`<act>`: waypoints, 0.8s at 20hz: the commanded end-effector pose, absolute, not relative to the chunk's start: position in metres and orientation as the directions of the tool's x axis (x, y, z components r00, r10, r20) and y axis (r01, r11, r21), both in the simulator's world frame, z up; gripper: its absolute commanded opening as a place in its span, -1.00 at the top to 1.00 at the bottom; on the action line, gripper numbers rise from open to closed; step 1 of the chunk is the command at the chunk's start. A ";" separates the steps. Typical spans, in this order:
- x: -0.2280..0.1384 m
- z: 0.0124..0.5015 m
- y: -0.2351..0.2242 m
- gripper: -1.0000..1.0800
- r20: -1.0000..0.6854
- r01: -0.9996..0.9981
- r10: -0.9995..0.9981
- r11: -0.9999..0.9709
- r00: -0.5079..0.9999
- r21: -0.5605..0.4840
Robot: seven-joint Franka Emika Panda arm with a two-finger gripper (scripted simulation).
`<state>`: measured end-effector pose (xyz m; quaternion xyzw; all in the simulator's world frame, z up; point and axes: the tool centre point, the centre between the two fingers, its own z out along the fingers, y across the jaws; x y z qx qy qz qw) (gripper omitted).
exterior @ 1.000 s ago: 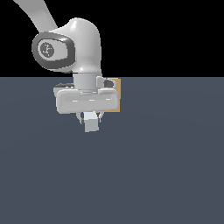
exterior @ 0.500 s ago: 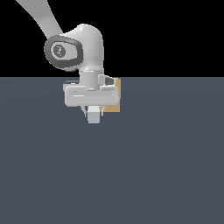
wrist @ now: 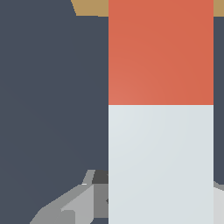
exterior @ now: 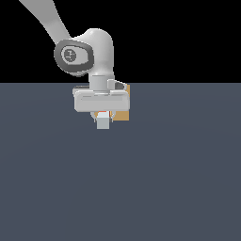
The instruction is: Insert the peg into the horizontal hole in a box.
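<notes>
My gripper (exterior: 103, 117) is shut on the peg (exterior: 102, 122), holding it level in front of the tan box (exterior: 123, 107), which my hand mostly hides in the exterior view. Only the peg's pale end face and a sliver of its red-orange part show there. In the wrist view the peg (wrist: 160, 131) fills the middle, pale near my fingers (wrist: 65, 205) and red-orange toward the box (wrist: 89, 6), whose tan edge shows on both sides of the red part. The hole is hidden behind the peg and my hand.
The dark grey table (exterior: 164, 179) stretches wide around the box. My white arm (exterior: 84, 52) rises above the hand toward the exterior view's left. Nothing else stands on the surface.
My hand has carried the peg farther toward the box. Less of the peg's pale end sticks out below the hand, and the arm leans further over.
</notes>
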<state>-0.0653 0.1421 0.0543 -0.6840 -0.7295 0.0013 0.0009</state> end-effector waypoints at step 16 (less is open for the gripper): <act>-0.063 0.056 0.149 1.00 0.001 0.998 0.998 0.058 -0.058 -0.001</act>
